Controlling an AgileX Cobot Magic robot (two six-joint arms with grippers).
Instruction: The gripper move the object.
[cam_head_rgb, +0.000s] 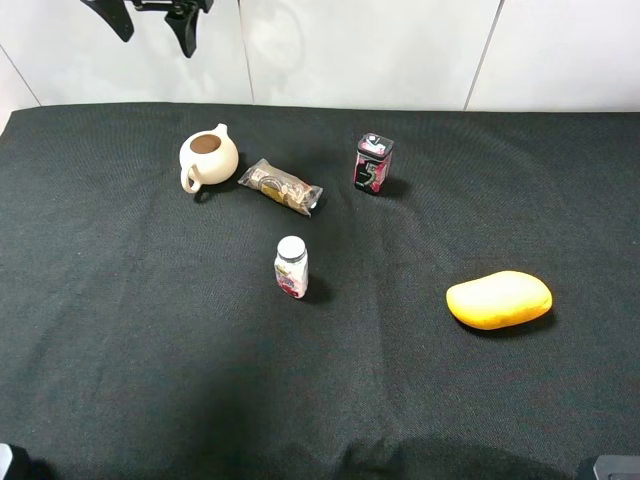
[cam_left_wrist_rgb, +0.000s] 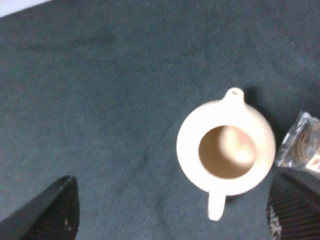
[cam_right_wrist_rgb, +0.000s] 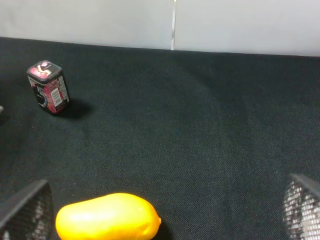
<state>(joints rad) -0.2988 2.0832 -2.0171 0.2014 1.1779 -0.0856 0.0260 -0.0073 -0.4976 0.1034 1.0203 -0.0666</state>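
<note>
The cream-beige teapot (cam_head_rgb: 208, 158) stands upright on the black cloth at the back left, its brown opening up, its spout toward the wall and its handle toward the front. My left gripper (cam_head_rgb: 152, 25) hangs high above the back edge, open and empty. In the left wrist view the teapot (cam_left_wrist_rgb: 226, 151) lies below and between the open fingers (cam_left_wrist_rgb: 50, 215), apart from both. My right gripper (cam_right_wrist_rgb: 165, 210) is open and empty, high at the front right, with the yellow mango-shaped thing (cam_right_wrist_rgb: 107, 217) just before it.
A clear snack packet (cam_head_rgb: 281, 186) lies right beside the teapot and shows in the left wrist view (cam_left_wrist_rgb: 302, 145). A small red-black tin (cam_head_rgb: 373, 163) stands at the back middle. A white-capped bottle (cam_head_rgb: 291, 267) stands mid-table. The mango-shaped thing (cam_head_rgb: 498, 299) lies at the right. A white wall (cam_head_rgb: 400, 50) backs the table.
</note>
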